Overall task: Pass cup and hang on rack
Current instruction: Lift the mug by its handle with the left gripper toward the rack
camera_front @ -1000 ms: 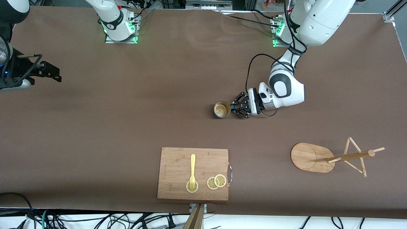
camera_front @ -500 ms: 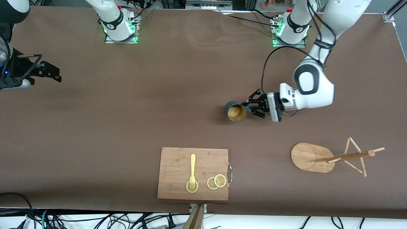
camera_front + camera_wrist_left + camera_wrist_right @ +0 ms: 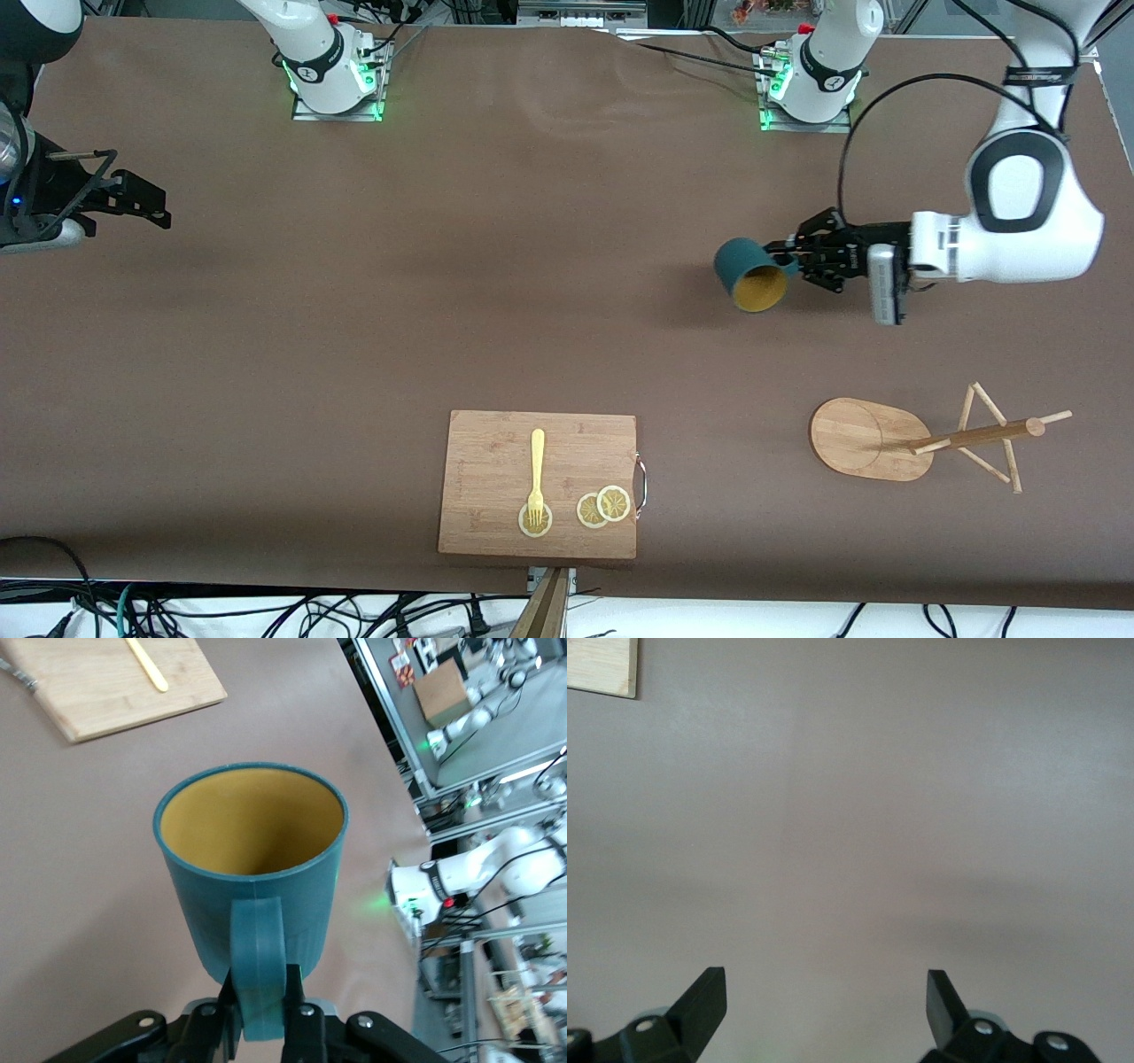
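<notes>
While clamped by its handle in the left end effector (image 3: 791, 258), cup (image 3: 751, 275) tilted, mouth toward the front camera.

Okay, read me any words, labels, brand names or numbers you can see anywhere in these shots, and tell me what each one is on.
No readable text anywhere in these views.
The cup, held by its handle in the left gripper: plain teal, no print.
The rack and the cutting board: bare wood, no marks.
The right gripper, open over bare table: no label visible.
Boxes in the left wrist view's background: too small to read.
</notes>
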Tool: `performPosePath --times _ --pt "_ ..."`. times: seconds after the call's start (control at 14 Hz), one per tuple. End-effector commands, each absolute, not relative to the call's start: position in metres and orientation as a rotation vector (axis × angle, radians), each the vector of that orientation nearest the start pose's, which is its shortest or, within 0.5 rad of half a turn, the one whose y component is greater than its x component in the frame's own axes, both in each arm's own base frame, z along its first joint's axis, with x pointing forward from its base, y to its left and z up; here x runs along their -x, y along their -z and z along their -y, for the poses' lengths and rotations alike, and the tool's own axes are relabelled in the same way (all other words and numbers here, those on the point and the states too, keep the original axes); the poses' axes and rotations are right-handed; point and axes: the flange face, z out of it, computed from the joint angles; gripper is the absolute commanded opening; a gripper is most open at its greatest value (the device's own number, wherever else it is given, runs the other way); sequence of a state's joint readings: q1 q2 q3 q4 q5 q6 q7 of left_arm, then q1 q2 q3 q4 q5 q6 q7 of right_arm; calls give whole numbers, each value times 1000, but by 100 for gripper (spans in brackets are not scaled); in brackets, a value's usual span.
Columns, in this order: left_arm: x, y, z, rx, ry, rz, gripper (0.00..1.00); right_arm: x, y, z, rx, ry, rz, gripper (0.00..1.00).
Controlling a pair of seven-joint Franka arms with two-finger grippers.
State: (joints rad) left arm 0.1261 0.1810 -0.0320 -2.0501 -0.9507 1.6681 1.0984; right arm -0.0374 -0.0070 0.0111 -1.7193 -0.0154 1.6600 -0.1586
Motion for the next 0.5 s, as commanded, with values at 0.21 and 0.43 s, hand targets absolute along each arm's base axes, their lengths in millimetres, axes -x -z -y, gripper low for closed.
performPosePath --times 0.21,0.43 --pt "-543 -409 -48 -2079 110 390 0 -553 -574 14 3132 -80 215 100" --pt "-538 -397 -90 -2079 124 234 0 -552 -573 14 3131 -84 217 100"
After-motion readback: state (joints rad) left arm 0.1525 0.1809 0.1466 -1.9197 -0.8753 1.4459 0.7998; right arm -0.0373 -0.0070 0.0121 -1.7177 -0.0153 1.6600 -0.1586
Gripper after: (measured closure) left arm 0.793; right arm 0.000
